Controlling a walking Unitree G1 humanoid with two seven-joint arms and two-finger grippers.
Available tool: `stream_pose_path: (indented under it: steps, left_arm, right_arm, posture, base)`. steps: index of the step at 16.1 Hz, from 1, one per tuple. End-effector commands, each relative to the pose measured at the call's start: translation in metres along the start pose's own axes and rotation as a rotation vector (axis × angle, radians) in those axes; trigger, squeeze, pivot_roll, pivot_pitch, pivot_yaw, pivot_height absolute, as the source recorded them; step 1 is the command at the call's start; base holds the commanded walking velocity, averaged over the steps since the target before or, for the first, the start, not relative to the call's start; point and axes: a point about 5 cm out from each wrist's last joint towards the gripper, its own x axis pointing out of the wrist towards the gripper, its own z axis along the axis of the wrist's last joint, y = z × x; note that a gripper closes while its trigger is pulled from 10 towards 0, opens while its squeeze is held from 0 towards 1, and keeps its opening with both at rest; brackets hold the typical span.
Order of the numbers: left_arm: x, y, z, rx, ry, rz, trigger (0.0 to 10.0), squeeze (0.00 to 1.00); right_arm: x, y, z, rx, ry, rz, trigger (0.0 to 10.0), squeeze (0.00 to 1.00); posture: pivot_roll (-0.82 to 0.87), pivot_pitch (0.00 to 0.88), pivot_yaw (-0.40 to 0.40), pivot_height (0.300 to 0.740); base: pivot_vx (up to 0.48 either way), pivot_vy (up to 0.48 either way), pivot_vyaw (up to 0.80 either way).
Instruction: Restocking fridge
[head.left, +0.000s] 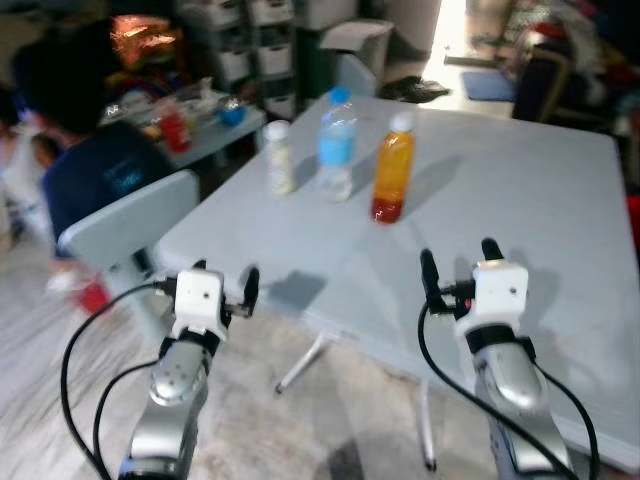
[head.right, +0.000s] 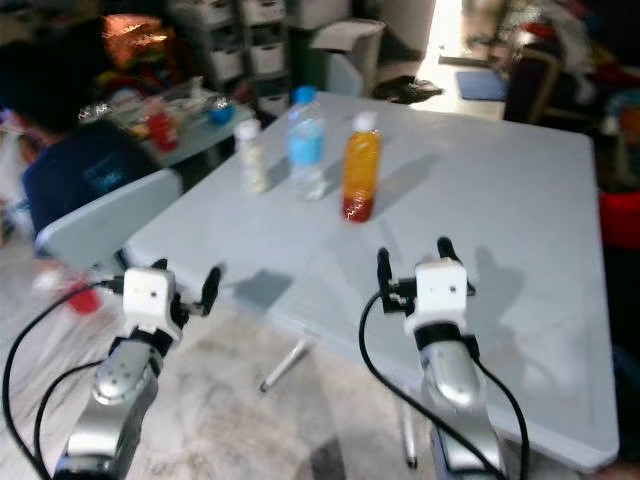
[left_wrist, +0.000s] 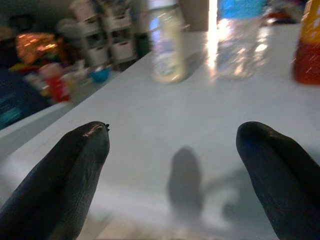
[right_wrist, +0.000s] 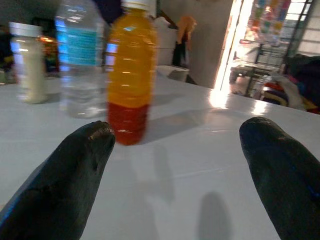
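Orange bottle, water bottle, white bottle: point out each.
Orange bottle (head.left: 391, 170), left eye view, on its orange body.
Water bottle (head.left: 336, 146), left eye view, on its blue label.
White bottle (head.left: 280, 165), left eye view, on its pale body.

No text is legible; the water bottle (right_wrist: 78, 55) label is blurred

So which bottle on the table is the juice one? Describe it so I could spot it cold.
On the pale grey table, three bottles stand in a row near the far left corner. The juice bottle is at the right end, beside the water bottle, with the small white bottle beyond that. It alone is orange, darkening to red at the base, with a white cap.
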Motion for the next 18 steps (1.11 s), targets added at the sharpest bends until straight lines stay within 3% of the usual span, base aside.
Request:
stream_pose_path:
  steps: [1,5,8,12,18]
  left_arm:
    - [0.002,-0.004,0.002,-0.006,-0.008,-0.018,10.0,0.00]
    - [0.004,-0.003,0.004,-0.009,-0.016,-0.021,10.0,0.00]
    - [0.002,-0.002,0.004,0.000,-0.015,-0.017,10.0,0.00]
    - [-0.013,0.009,-0.007,0.043,0.026,0.008,10.0,0.00]
    - [-0.012,0.020,-0.007,0.053,0.015,0.050,10.0,0.00]
  right_arm:
    - [-0.001,-0.005,0.000,-0.006,0.000,-0.019,10.0,0.00]
    - [0.002,-0.004,0.003,-0.012,-0.015,-0.018,10.0,0.00]
    - [0.004,-0.003,0.004,-0.013,-0.021,-0.019,10.0,0.00]
    - [0.005,0.003,0.007,-0.015,-0.046,0.019,10.0,0.00]
    - [0.008,0.008,0.007,-0.009,-0.056,0.019,10.0,0.00]
  posture:
    - [-0.06,0.000,0.043,0.740]
    - [-0.06,0.000,0.045,0.740]
    - [-0.06,0.000,0.043,0.740]
    - [-0.05,0.000,0.043,0.740]
    - [-0.05,0.000,0.047,0.740]
  base:
    - [0.480,0.000,0.00]
    - [0.425,0.000,0.00]
    - [0.000,0.000,0.00]
    - [0.000,0.000,0.00]
    - [0.000,0.000,0.72]
